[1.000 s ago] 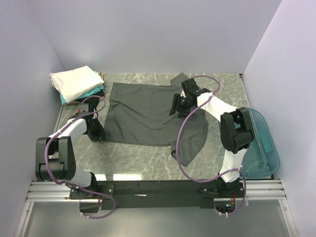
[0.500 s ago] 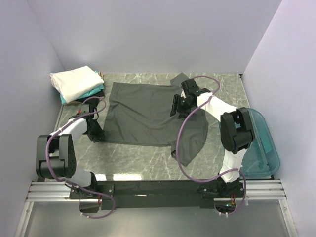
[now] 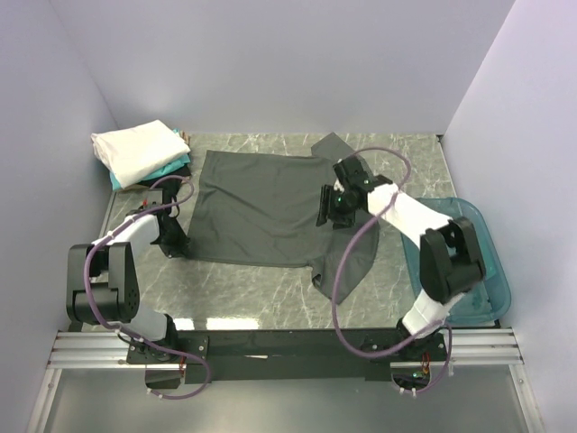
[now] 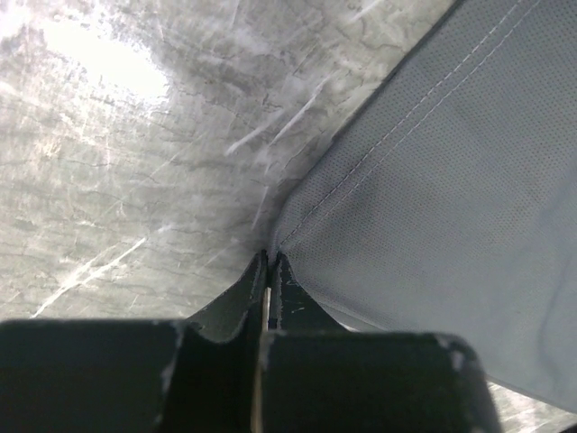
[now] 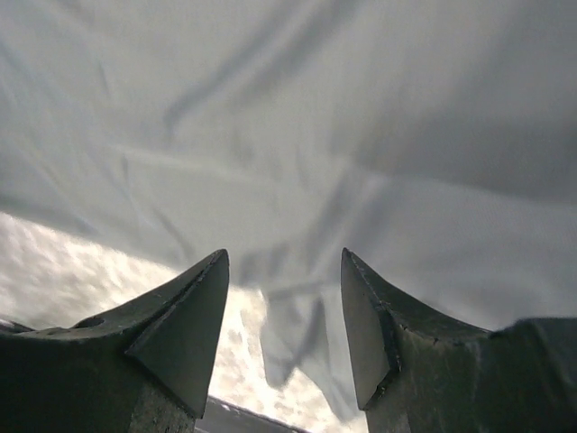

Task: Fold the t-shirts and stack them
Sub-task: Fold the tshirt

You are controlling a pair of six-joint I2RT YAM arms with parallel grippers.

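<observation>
A large dark charcoal-grey t-shirt (image 3: 261,207) lies spread on the marble table. My left gripper (image 3: 178,242) sits at its near-left hem corner. In the left wrist view the gripper (image 4: 270,260) is shut, with the shirt's corner (image 4: 415,198) running in between the tips. My right gripper (image 3: 327,209) hovers over the shirt's right side. In the right wrist view it (image 5: 284,271) is open and empty, with wrinkled grey cloth (image 5: 297,135) below. Folded white (image 3: 140,149) and teal (image 3: 173,166) shirts are stacked at the far left; the black one barely shows beneath.
A translucent blue plastic tub (image 3: 491,271) stands at the right edge, partly under my right arm. Lilac walls close in the left, back and right. A purple cable loops off each arm over the table.
My right arm has swung its elbow out to the right over the tub, and its gripper has shifted slightly nearer. The shirt's near-right flap has not changed. The left gripper has barely moved.
</observation>
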